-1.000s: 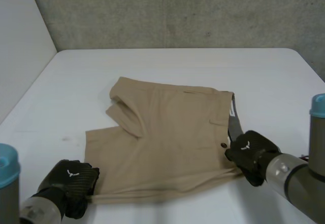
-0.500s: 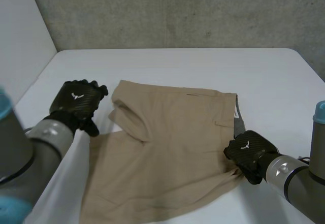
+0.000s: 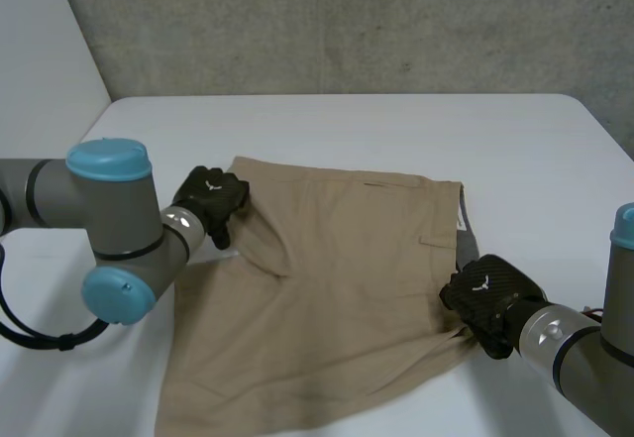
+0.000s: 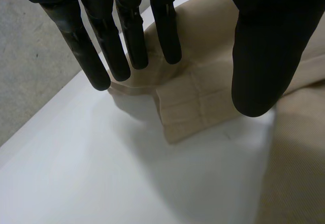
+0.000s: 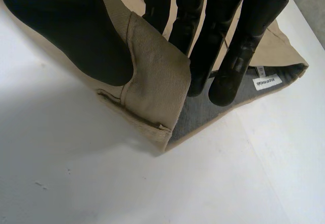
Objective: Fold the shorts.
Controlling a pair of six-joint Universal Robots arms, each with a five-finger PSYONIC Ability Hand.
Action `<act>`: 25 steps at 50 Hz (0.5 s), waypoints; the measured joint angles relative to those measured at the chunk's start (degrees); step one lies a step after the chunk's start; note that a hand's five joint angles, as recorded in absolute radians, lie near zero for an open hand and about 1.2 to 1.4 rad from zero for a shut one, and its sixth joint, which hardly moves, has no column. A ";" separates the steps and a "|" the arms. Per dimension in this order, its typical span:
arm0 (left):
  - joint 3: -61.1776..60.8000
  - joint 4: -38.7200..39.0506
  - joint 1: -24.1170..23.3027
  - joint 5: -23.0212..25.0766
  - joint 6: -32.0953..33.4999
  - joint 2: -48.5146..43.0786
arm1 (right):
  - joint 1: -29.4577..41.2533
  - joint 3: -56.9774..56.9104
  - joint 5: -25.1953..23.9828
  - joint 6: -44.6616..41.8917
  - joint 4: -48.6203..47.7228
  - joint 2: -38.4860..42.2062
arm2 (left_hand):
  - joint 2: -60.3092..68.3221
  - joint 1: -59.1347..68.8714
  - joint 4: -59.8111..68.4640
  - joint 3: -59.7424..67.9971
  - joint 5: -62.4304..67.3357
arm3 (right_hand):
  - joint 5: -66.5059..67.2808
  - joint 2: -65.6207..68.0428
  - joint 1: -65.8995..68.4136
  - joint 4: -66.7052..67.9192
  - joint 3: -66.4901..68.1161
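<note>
Tan shorts (image 3: 337, 288) lie spread on the white table (image 3: 376, 125), waistband toward my right hand and legs toward my left. My left hand (image 3: 210, 197) hovers at the far leg's folded hem (image 4: 195, 102). Its fingers (image 4: 127, 36) are straight, the thumb stands apart, and nothing is between them. My right hand (image 3: 490, 296) sits at the near corner of the waistband. There its thumb (image 5: 66, 26) and fingers pinch a folded-up piece of waistband (image 5: 152, 76), showing the grey lining and a white label (image 5: 267, 82).
My left arm's elbow, with its blue caps (image 3: 109, 229), hangs over the table left of the shorts. A grey wall (image 3: 347, 21) runs behind the table, and a white wall (image 3: 40, 80) stands at the left. Bare table surrounds the shorts.
My left hand let go of the near leg corner, opened, and swung away from me to the far leg's hem. The shorts shifted slightly. My right hand kept its grip in place.
</note>
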 measured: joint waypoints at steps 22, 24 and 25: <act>4.83 -2.48 0.20 -3.67 3.29 -5.19 | -0.22 -0.24 0.00 -0.03 -0.74 1.22 | 35.87 31.87 35.50 35.19 32.75 | 0.00 0.00 0.00 0.00 0.00; 3.78 -2.47 0.38 -5.92 3.46 -3.73 | -0.18 -0.25 0.02 -0.03 -0.77 1.23 | 35.88 31.87 35.50 35.40 32.74 | -0.02 0.00 0.00 0.00 0.00; 3.40 -2.45 0.45 -6.51 3.48 -3.24 | -0.17 -0.25 0.02 -0.03 -0.77 1.23 | 35.88 31.87 35.50 35.40 32.74 | -0.02 0.00 0.00 0.00 0.00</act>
